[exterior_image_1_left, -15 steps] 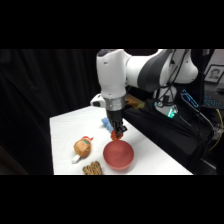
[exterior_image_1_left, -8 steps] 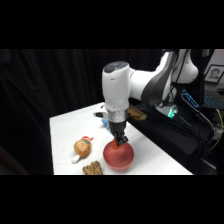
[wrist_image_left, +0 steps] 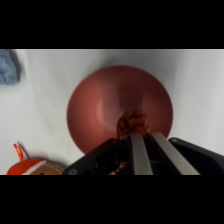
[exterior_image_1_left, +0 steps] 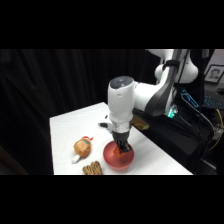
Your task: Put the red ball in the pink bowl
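The pink bowl (exterior_image_1_left: 119, 159) stands near the table's front edge, and in the wrist view the pink bowl (wrist_image_left: 107, 102) fills the middle. My gripper (exterior_image_1_left: 121, 148) reaches down into it from above. In the wrist view the small red ball (wrist_image_left: 131, 120) sits at the tips of my gripper (wrist_image_left: 142, 132), whose fingers (wrist_image_left: 140, 152) stand close together and are shut on it. The ball hangs low over the bowl's inside, a little off its centre.
A brown-and-white rounded toy (exterior_image_1_left: 82, 147) with a red tip lies left of the bowl; the toy (wrist_image_left: 35, 166) also shows in the wrist view's lower left. A brown woven item (exterior_image_1_left: 92, 169) lies at the front edge. A blue object (wrist_image_left: 8, 67) sits at upper left.
The gripper has come down with the ball, from above the bowl to inside its rim. The arm has leaned forward over the table.
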